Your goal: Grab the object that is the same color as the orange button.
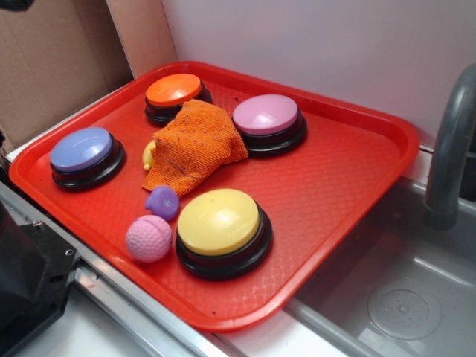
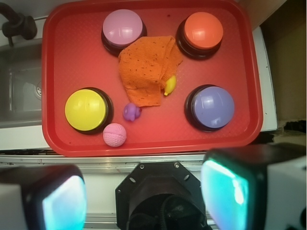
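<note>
We read the exterior view from left to right. Near the left corner of the red tray (image 1: 357,193) sits a blue-topped button (image 1: 83,155), and toward the front edge lie a pink ball (image 1: 149,238) and a small purple toy (image 1: 163,201). Next comes the orange knitted cloth (image 1: 192,149), crumpled near the middle of the tray, a little toward the back edge. A small yellow toy (image 1: 149,155) peeks out from under its left side. The cloth's far end touches the orange button (image 1: 175,93) at the back edge, and its right side touches or nearly touches the pink-topped button (image 1: 268,119). The yellow-topped button (image 1: 221,227) stands by the front edge. Right of the tray we see a sink (image 1: 401,297) with a grey faucet (image 1: 450,149).

The gripper (image 2: 144,201) shows only in the wrist view, high above and off the front edge of the tray, its two fingers wide apart and holding nothing.

We judge the task not yet begun in any visible way: the cloth lies untouched. Left to do are moving over the cloth, descending, closing on it and lifting.
</note>
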You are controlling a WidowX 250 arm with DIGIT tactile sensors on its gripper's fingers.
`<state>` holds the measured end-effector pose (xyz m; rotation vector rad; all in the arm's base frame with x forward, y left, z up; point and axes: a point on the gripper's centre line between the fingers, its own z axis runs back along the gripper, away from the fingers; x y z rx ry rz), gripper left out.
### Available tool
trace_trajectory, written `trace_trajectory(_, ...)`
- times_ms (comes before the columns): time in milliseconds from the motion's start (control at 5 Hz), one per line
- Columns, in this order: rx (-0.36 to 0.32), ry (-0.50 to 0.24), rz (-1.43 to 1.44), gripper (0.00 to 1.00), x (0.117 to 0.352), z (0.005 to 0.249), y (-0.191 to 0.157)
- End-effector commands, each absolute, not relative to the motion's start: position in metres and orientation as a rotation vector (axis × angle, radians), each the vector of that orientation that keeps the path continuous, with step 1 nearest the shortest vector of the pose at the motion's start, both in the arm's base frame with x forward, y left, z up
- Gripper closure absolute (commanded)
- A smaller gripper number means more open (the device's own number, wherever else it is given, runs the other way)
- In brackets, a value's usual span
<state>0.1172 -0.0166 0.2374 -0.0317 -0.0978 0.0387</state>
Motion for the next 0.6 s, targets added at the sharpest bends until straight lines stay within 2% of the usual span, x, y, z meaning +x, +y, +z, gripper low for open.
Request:
trace_trajectory(0,-0.032,-0.098,0.039,0.0,0.117,0.237,-0.017)
trace_trajectory(400,-0.018,-0.209,0.126,0.0,0.181,0.177,-0.015)
